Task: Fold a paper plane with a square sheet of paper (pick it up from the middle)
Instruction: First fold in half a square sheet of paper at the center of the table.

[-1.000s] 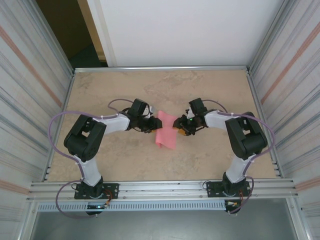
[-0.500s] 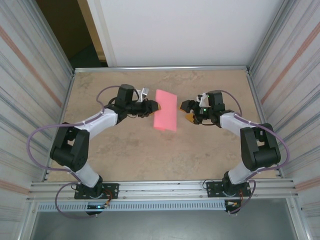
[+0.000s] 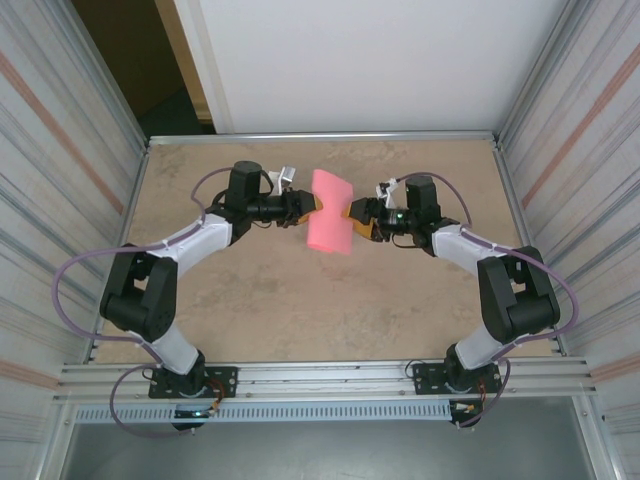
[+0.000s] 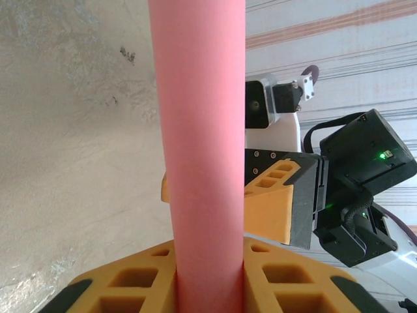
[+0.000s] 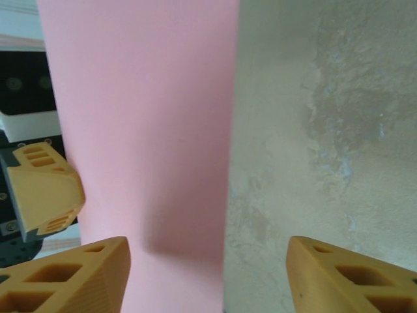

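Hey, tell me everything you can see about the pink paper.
The pink paper is plain, thin and matte, apparently folded into a long narrow band, slightly bowed. It is over the table between both hands, long side running away from the arms. The left hand is clamped on one long edge; the right hand stands open at the opposite edge.

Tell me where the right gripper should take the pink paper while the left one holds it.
Take the pink paper on its long free edge facing the right gripper, roughly opposite the left gripper's pinch, coming in sideways from the right. The paper is a narrow strip clamped on its other side, and the free edge lies between the right gripper's open fingers.
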Controlling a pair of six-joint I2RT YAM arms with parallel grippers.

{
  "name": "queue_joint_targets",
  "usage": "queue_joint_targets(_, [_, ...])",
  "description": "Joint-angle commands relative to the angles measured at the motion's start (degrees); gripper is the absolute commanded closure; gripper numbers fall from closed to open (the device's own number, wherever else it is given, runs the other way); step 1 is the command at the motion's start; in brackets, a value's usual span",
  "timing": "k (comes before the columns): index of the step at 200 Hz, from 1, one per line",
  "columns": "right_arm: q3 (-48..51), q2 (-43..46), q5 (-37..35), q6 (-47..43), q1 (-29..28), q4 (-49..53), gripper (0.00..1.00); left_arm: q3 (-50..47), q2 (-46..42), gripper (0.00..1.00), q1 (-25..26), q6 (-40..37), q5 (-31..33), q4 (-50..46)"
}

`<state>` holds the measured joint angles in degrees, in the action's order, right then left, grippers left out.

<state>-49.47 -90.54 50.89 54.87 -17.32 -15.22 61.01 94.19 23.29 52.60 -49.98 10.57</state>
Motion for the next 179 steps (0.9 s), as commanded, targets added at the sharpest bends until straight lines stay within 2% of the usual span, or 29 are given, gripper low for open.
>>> queue_joint_targets(1, [-2.2, 1.1, 2.3, 0.9, 0.0, -2.1, 0.4, 0.9, 0.5, 0.73, -0.2, 0.4, -2.3, 0.5])
queue_joint_targets(68, [-2.3, 1.4, 2.9, 1.9, 0.1, -3.2, 0.58, -0.6, 1.5, 0.73, -1.1, 0.6, -1.7, -0.3])
queue_joint_targets(78, [-2.3, 1.4, 2.8, 1.9, 0.0, -2.8, 0.63, -0.8, 1.8, 0.73, -1.1, 0.6, -1.7, -0.4])
queue_joint_targets(120, [-4.4, 2.5, 0.8, -2.3, -1.0, 5.0, 0.72, -1.5, 1.8, 0.74, -2.2, -0.2, -2.2, -1.7])
queue_joint_targets(140, [-4.9, 2.7, 0.3, -2.2, -1.2, 5.5, 0.82, -1.6, 1.3, 0.73, -2.5, -0.5, -2.3, -2.0])
queue_joint_targets(158, [-6.0, 2.5, -0.7, -2.4, -1.4, 7.6, 0.93, -2.2, 1.2, 0.7, -2.4, -0.3, -1.7, -2.0])
queue_joint_targets(171, [-6.7, 2.7, -1.2, -2.5, -1.3, 9.0, 1.0, -2.7, 0.8, 0.61, -2.6, -0.5, -0.5, -2.5])
queue_joint_targets(179, [-7.1, 3.0, -1.7, -2.8, -1.2, 10.0, 1.0, -3.0, 0.5, 0.54, -2.9, -0.5, 0.6, -3.4])
